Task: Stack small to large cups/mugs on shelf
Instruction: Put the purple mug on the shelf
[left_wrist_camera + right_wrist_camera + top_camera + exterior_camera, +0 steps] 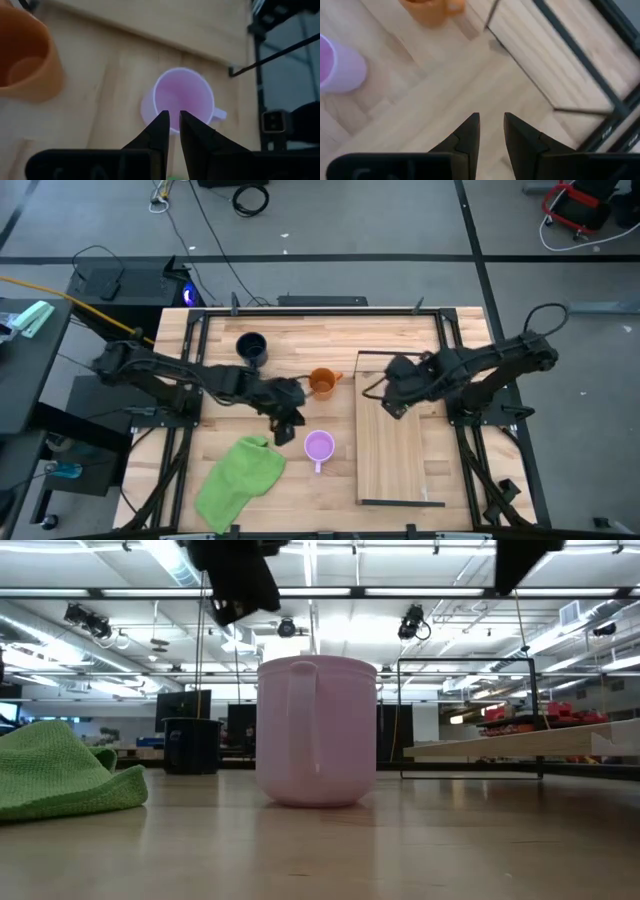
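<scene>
Butcher-block tabletop (pixel 300 480) fills the space under my two arms, with grey floor and cables beyond it. On its right part lies the shelf (pixel 400 450), a long light-wood board with thin black wire frames at its ends; nothing stands on it.

My left gripper (pixel 287 428) hangs above the table's middle, just beside the light purple mug (pixel 319 446). Through my left wrist camera I look down into that mug (pixel 182 100), and my fingers (pixel 159 131) are drawn close, only a slim gap between their tips, holding nothing. The mug stands upright on the bare table, apart from my fingers, its handle turned toward the table's front edge.

The orange mug (pixel 322 382) stands upright a little farther back, near the shelf's left edge. The black mug (pixel 251 347) sits well apart from it, toward the back left. A crumpled green cloth (pixel 240 478) lies at the front left, near the purple mug.

My right gripper (pixel 392 402) moves above the shelf's back end, its fingers (pixel 465 135) nearly together and empty.
</scene>
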Controlling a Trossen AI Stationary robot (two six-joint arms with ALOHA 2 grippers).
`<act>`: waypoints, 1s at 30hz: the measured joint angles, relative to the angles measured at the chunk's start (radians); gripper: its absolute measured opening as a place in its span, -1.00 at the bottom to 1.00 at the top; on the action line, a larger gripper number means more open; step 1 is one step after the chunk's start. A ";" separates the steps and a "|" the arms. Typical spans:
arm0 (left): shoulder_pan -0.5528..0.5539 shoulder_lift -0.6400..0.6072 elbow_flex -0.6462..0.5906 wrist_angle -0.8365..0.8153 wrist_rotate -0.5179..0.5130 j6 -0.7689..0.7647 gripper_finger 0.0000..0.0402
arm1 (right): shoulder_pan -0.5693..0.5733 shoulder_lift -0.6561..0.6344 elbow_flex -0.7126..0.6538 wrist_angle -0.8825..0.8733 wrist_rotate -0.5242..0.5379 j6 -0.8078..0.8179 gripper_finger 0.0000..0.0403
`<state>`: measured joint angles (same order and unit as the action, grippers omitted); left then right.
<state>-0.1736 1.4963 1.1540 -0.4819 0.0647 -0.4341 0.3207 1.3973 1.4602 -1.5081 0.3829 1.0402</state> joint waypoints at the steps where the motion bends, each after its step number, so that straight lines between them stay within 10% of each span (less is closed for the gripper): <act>1: -0.004 0.031 0.025 -0.025 0.000 -0.005 -0.75 | 0.018 -0.018 -0.023 0.010 -0.002 0.025 -0.53; 30: -0.019 0.351 0.268 -0.236 0.018 -0.086 -0.75 | 0.200 -0.136 -0.258 0.258 -0.018 0.120 -0.53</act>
<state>-0.1928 1.8469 1.4216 -0.7176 0.0826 -0.5201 0.5209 1.2613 1.2022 -1.2504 0.3649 1.1599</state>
